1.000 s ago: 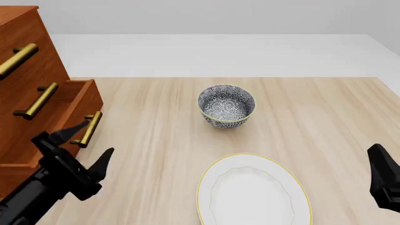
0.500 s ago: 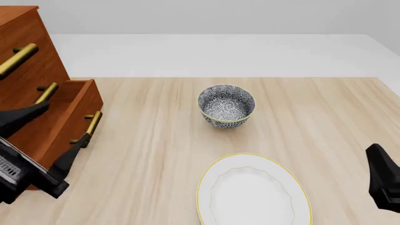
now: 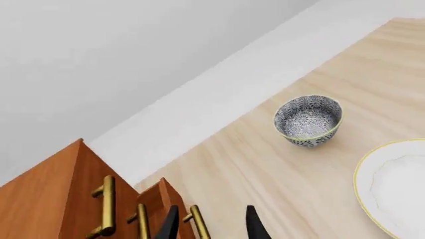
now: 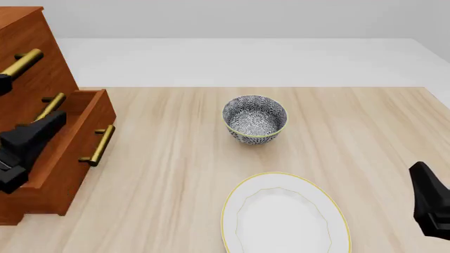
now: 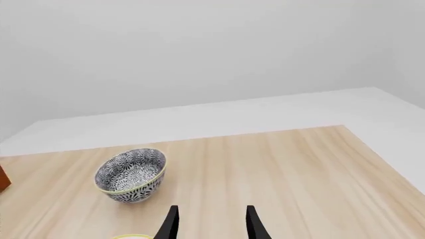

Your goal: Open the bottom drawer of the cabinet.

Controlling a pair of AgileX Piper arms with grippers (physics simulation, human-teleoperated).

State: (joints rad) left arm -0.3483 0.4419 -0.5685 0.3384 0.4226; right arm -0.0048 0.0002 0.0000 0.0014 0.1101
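A: Two grippers in view; the left gripper [image 3: 209,224] has its two dark fingertips spread apart with nothing between them; in its wrist view they point down near the brass handle [image 3: 197,226] of the bottom drawer [image 4: 70,142], touching nothing that I can see.

B: And from the front?

A: The left gripper [image 4: 25,142] sits at the left edge, over the cabinet [image 4: 31,100]; it is released, one black finger [image 4: 39,132] lying in front of the drawer's open top; whether it touches the wood I cannot tell.

B: The drawer itself?

A: It stands pulled out from the cabinet, its front panel well forward of the two upper fronts; its handle [image 4: 98,145] is free; the middle handle [image 4: 49,105] and top handle [image 4: 21,63] sit higher up the cabinet face.

B: The right side?

A: The right gripper [image 5: 209,221] is unclenched too, fingertips apart, holding nothing, aimed across the table [image 5: 285,169]; from the front only a black piece of that arm [image 4: 430,208] shows at the right edge.

B: Anything nearby?

A: A patterned bowl [image 4: 254,118] stands mid-table, well apart from the drawer; a white plate [image 4: 285,213] with a yellow rim lies nearer, between both arms; neither touches the cabinet.
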